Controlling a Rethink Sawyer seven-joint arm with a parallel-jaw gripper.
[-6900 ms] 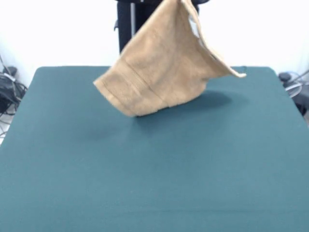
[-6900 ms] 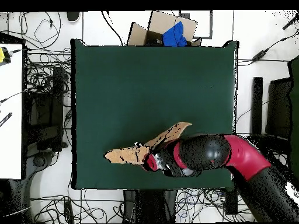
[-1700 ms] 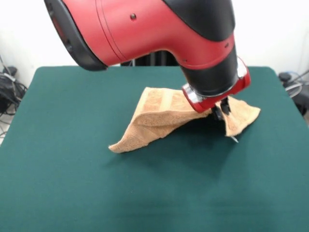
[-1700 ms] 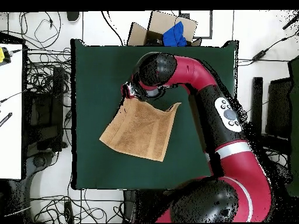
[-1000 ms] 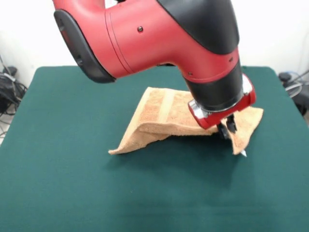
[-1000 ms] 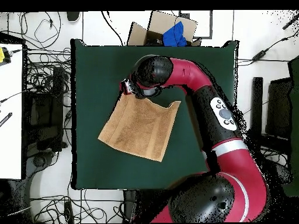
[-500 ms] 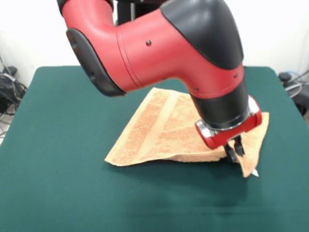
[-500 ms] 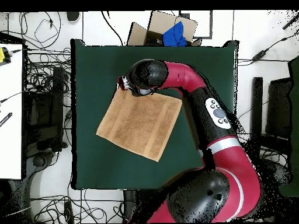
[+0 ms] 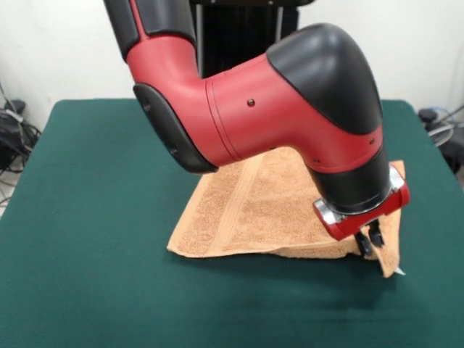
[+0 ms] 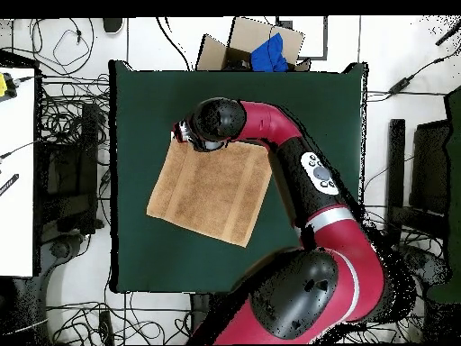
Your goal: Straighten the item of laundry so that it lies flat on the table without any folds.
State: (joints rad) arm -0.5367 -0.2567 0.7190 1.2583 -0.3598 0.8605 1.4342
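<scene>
The orange-tan towel (image 9: 264, 206) lies nearly flat on the dark green table (image 9: 94, 167), with one woven band running along its left part. Its front right corner is still raised a little, and a small white tag (image 9: 400, 273) pokes out there. My gripper (image 9: 368, 243) hangs below the red wrist ring, shut on that corner just above the table. In the overhead view the towel (image 10: 212, 191) is a tilted rectangle on the table (image 10: 315, 117), and the gripper (image 10: 183, 133) sits at its upper left corner. The arm hides part of the towel's far edge.
A cardboard box with a blue cloth (image 10: 263, 47) sits beyond the table's top edge in the overhead view. Cables lie on the floor all round, and a white bench (image 10: 16, 162) stands at the left. The robot's pedestal (image 9: 232, 36) stands at the table's far side.
My gripper has pulled the towel's corner toward the front camera and lower. The towel has spread out from a raised, tented shape to nearly flat.
</scene>
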